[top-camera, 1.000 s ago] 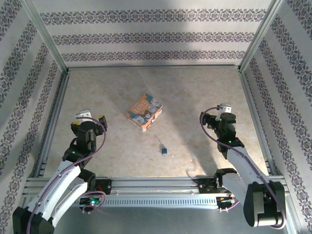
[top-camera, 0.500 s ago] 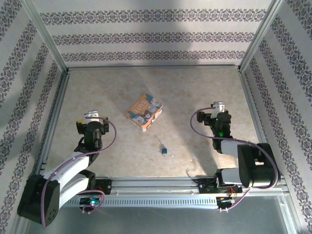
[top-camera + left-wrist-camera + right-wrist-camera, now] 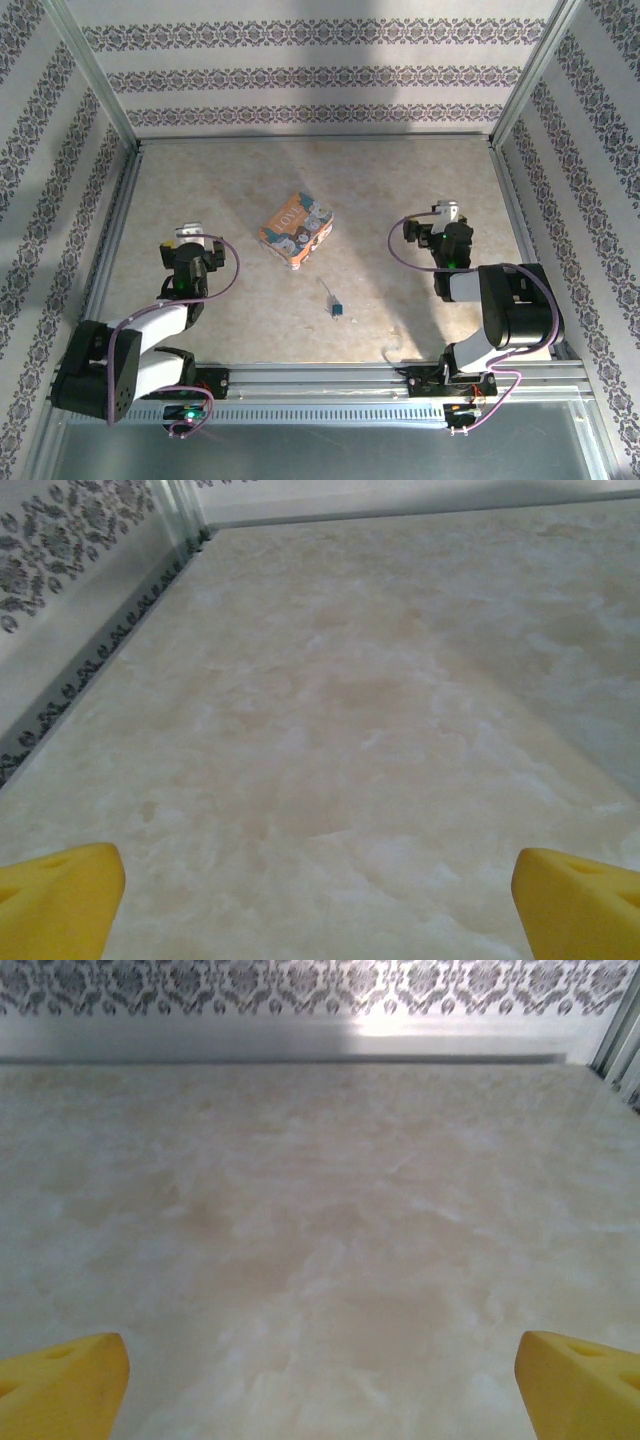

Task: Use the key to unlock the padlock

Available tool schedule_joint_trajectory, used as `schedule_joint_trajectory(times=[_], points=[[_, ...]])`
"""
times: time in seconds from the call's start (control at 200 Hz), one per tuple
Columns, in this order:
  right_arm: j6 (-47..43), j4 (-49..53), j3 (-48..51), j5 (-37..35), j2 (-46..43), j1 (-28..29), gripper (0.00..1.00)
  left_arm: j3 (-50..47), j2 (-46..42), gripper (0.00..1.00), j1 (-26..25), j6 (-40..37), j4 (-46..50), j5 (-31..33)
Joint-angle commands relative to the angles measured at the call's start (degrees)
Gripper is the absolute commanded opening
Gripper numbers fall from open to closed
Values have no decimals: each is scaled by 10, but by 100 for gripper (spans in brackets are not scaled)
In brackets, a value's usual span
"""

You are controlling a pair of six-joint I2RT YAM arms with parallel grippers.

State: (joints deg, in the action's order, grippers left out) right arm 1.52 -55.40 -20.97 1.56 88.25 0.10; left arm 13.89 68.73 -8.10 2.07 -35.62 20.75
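Arms (image 3: 150, 325) retracted, cardboard box (image 3: 296, 229), thin key (image 3: 332, 301) — perhaps metal

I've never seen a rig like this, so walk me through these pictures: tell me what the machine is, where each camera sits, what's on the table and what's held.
These are two robot arms bolted at the near edge of a table. The wide picture comes from a fixed camera above and behind them, with the left gripper on the left and the right gripper on the right. The other two pictures come from a small camera on each wrist. The yellow shapes in their bottom corners are that arm's own fingertips, wide apart over bare table. Between the arms lies an orange-brown cardboard box marked LOVE. Nearer the bases, apart from it, lies the key, a thin metal shaft with a blue head. Both grippers are open and hold nothing.
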Motion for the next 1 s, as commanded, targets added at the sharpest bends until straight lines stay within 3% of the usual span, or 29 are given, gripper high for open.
schedule_joint_trajectory(times=[0.0,0.27,0.515,0.67,0.765,0.855,0.994], points=[[10,13,-6,-8,-5,-4,98,20,27,99,12,-17,-71,-54],[8,14,-6,-10,-6,-2,99,20,111,99,22,-47,-200,-100],[8,13,-6,-10,-6,-2,98,-7,257,99,35,-49,-411,-107],[8,14,-6,-10,-6,-2,98,22,241,99,35,-49,-331,-114],[8,13,-6,-11,-6,-2,98,65,228,99,45,-37,-227,-133],[8,14,-6,-11,-6,-1,99,79,226,99,75,-11,-195,-169],[7,14,-6,-11,-6,-1,98,77,227,99,77,-12,-204,-172]])
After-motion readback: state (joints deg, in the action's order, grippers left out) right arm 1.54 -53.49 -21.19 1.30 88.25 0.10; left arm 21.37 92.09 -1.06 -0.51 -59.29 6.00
